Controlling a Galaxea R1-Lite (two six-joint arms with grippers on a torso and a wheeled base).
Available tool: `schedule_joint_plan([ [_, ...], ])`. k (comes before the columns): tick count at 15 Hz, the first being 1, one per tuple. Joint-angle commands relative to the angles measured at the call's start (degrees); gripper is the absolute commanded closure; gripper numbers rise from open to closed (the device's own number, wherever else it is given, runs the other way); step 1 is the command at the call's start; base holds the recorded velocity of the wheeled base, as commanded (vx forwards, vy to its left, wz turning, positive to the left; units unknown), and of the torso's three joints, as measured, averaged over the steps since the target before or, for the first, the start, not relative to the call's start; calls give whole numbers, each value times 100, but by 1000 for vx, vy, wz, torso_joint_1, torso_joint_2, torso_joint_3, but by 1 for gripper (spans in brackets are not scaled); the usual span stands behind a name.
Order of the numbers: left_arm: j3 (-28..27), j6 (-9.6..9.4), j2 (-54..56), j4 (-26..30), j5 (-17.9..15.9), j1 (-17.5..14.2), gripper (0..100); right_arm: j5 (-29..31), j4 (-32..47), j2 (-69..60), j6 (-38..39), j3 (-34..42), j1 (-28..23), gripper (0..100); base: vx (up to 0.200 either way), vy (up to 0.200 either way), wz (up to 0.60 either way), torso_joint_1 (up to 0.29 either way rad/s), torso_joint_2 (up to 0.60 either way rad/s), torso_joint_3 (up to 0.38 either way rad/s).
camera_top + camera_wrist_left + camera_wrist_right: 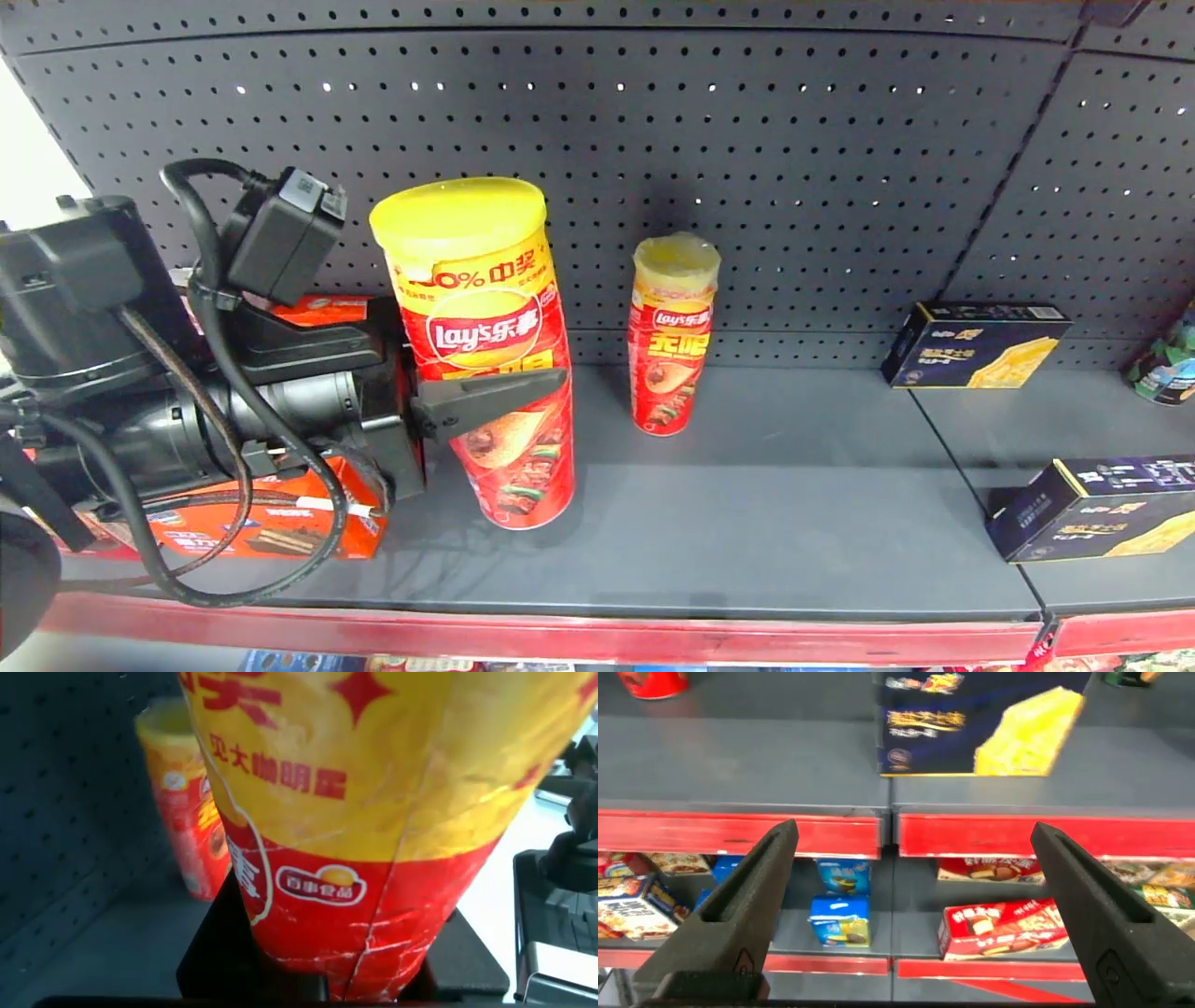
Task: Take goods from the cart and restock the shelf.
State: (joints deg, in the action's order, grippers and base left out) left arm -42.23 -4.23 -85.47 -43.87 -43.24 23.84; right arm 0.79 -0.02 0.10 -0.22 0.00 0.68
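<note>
A tall red and yellow chips can [485, 355] with a yellow lid stands slightly tilted at the left-middle of the grey shelf [766, 523]. My left gripper [523, 369] is shut on its middle from the left, one black finger [490, 397] crossing its front. The left wrist view has the same can [374, 812] up close. A second, smaller-looking chips can [674, 336] [182, 812] stands upright farther back near the pegboard. My right gripper [915, 833] is open and holds nothing, in front of the red shelf edge [971, 835].
Orange snack boxes [271, 527] lie under and behind my left arm. Dark blue boxes [976, 343] [1092, 509] [980, 719] sit at the shelf's right. Lower shelves hold more boxes [999, 929]. A black pegboard wall [747, 140] backs the shelf.
</note>
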Motion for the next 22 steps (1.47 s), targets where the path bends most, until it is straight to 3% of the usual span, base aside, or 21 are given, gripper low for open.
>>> schedule_joint_plan([
  [1, 4, 1, -5, -16, 0, -11, 100, 0, -6, 8, -4, 0, 2, 0, 0, 0, 0, 0, 0, 0],
  [7, 48, 1, 21, -69, -9, -20, 100, -35, 20, 263, -48, -9, 99, 0, 0, 0, 0, 0, 0, 0],
  [8, 74, 10, 21, -157, 0, -11, 100, -114, -6, 474, -92, -264, -7, 0, 0, 0, 0, 0, 0, 0],
  [9, 66, 54, 13, -183, 0, -29, 100, -413, 82, 948, -4, -1125, 37, 0, 0, 0, 0, 0, 0, 0],
  [10, 74, 194, 4, -306, -9, -38, 100, -730, 169, 1739, 189, -1450, 108, 0, 0, 0, 0, 0, 0, 0],
  [12, 74, 449, -14, -552, -18, -47, 100, -1116, 178, 2064, 136, -1731, 301, 0, 0, 0, 0, 0, 0, 0],
  [14, 74, 687, 30, -561, 26, -108, 100, -1213, -358, 3066, 4, -2083, 573, 0, 0, 0, 0, 0, 0, 0],
  [17, 48, 713, -5, -552, 35, -143, 100, -1275, -762, 4666, 66, -2874, 644, 0, 0, 0, 0, 0, 0, 0],
  [18, 48, 704, -31, -570, 26, -152, 100, -1327, -1105, 5211, 31, -2918, 705, 0, 0, 0, 0, 0, 0, 0],
  [20, -75, 713, -137, -543, 44, -170, 100, -1371, -3056, 6758, -22, -2936, 661, 0, 0, 0, 0, 0, 0, 0],
  [22, -75, 713, -154, -543, 44, -178, 100, -1749, -4278, 8173, -119, -3463, 688, 0, 0, 0, 0, 0, 0, 0],
])
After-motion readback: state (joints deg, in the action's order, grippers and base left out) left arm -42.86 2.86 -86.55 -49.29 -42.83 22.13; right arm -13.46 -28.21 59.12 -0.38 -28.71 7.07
